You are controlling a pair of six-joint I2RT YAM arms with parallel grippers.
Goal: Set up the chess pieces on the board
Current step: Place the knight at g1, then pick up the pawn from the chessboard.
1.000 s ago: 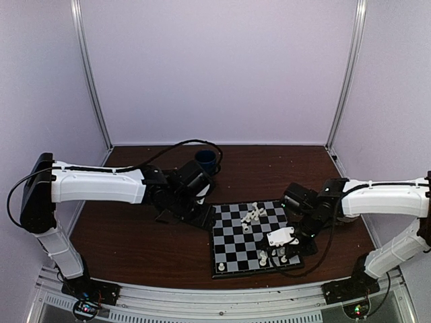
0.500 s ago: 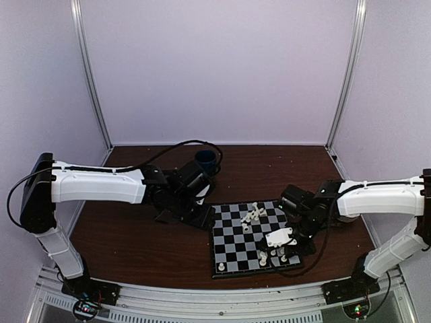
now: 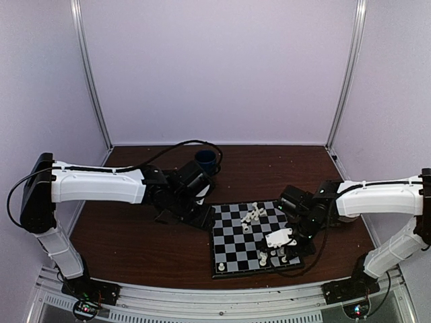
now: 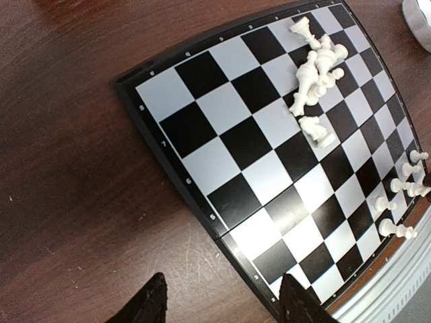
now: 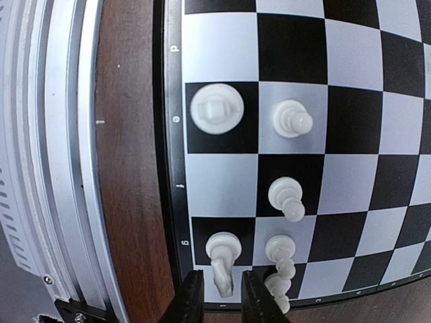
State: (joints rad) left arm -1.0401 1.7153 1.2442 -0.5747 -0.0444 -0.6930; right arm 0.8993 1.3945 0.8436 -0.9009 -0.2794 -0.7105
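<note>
Seen from above, the chessboard (image 3: 236, 252) lies on the dark wooden bench (image 3: 135, 242), right of centre and close to the front edge. A heap of white chess pieces (image 3: 252, 215) lies tipped over near the board's far edge. A few more stand in its near right corner, and one stands alone at the near left corner. The left arm (image 3: 101, 185) reaches to the board's far left corner, and the right arm (image 3: 377, 195) bends down over the near right corner. A blue mug (image 3: 205, 160) stands behind the left arm, well apart from the board.

In the left wrist view, the left fingers (image 4: 153, 303) stand wide apart with nothing between them, one over the bench and the other over the board's black border. The tipped heap sprawls across the far squares, and several upright pieces stand along the right side.

In the right wrist view, the right fingers (image 5: 192, 299) are parted only a little, on either side of the top of one white piece (image 5: 222, 259) that stands on a black edge square. A thin gap shows on each side of it, so it appears ungripped. Five other pieces stand on the squares nearby. A metal rail (image 5: 54, 168) runs beside the bench.
</note>
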